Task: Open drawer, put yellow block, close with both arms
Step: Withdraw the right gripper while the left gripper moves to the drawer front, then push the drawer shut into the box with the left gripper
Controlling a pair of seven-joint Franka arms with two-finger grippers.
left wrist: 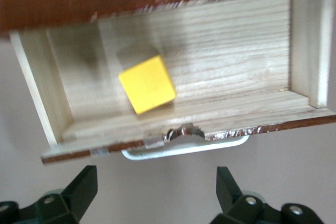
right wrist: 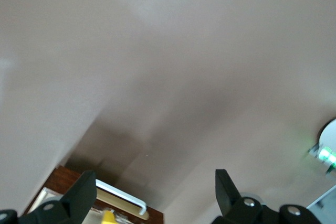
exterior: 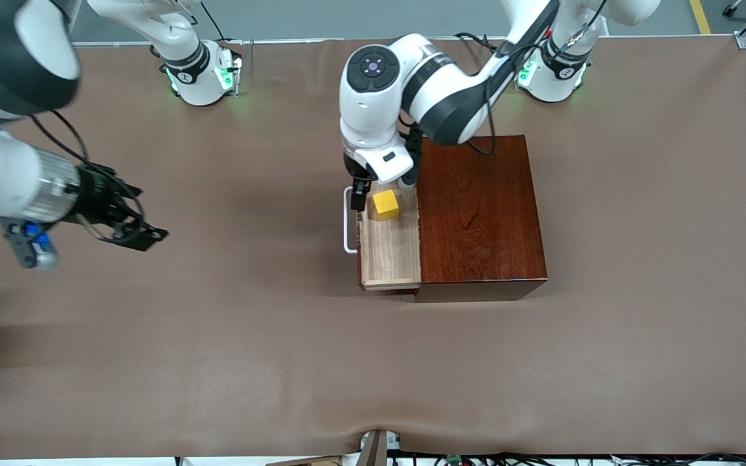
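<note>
The drawer [exterior: 391,252] of light wood stands pulled out of the dark reddish-brown box [exterior: 480,213], its white handle [exterior: 349,220] toward the right arm's end of the table. The yellow block [exterior: 385,204] lies in the drawer, in the part farther from the front camera; it also shows in the left wrist view [left wrist: 147,84] on the tray floor [left wrist: 226,56]. My left gripper [exterior: 361,193] is open and empty, over the table beside the handle [left wrist: 184,146]. My right gripper [exterior: 136,226] is open and empty, up over the table toward the right arm's end. The right wrist view shows the handle [right wrist: 121,198] from afar.
The brown table cover [exterior: 217,336] spreads all round the box. The two green-lit arm bases [exterior: 201,74] stand along the table edge farthest from the front camera. Cables lie along the edge nearest it.
</note>
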